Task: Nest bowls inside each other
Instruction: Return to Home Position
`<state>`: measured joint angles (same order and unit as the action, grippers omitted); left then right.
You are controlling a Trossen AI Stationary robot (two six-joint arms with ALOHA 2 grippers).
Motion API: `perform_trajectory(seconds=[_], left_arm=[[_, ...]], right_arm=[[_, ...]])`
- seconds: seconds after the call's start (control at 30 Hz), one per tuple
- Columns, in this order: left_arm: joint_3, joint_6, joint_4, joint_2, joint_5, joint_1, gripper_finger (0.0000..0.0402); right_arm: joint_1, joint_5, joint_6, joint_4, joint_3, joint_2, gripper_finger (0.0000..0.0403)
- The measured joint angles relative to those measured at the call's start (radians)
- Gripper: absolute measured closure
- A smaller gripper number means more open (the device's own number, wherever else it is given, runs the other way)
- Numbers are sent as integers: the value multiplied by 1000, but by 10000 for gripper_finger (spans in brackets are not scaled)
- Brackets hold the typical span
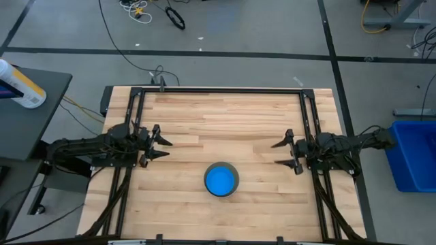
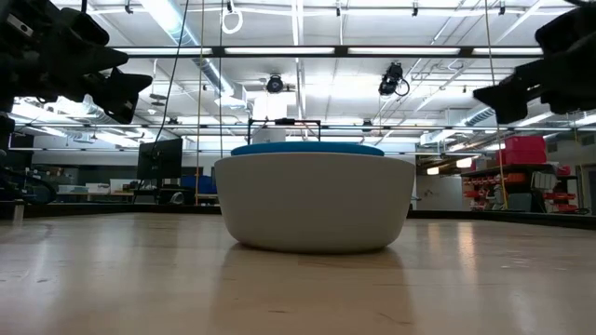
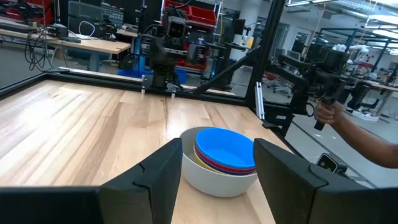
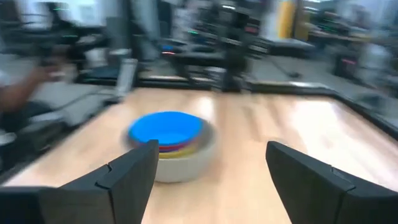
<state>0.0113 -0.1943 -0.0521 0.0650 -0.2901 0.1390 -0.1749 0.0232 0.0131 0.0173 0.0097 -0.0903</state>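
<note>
A stack of nested bowls (image 1: 221,180) stands on the wooden table, near its centre, a little toward the front. The grey bowl (image 3: 214,177) is outermost and rests on its base. Rims of a yellow and a red bowl show inside it, under the bright blue bowl (image 3: 225,148) on top. My left gripper (image 1: 162,148) hovers open at the table's left side, pointing level toward the right. My right gripper (image 1: 281,154) hovers open at the right side, pointing level toward the left. Both are well clear of the stack.
A black metal frame (image 1: 225,90) runs along the table's far edge and sides. A blue bin (image 1: 414,155) stands on the floor past the right edge. A person's hand (image 3: 326,112) holds a device beyond the table. Bare wood lies all round the stack.
</note>
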Motion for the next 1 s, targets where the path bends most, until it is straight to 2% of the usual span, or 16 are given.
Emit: perform_trajectory(seconds=[0.17,0.37,0.67,1.0], left_arm=[[0,2,0,0,0,0,195],[0,3,-3,0,0,0,195],[0,11,-12,0,6,0,195],[-2,51,-15,0,81,0,195]], right_arm=[[12,160,-2,24,0,-3,91],[26,231,77,32,0,-4,96],[33,236,82,34,0,-4,113],[33,236,82,35,0,-4,131]])
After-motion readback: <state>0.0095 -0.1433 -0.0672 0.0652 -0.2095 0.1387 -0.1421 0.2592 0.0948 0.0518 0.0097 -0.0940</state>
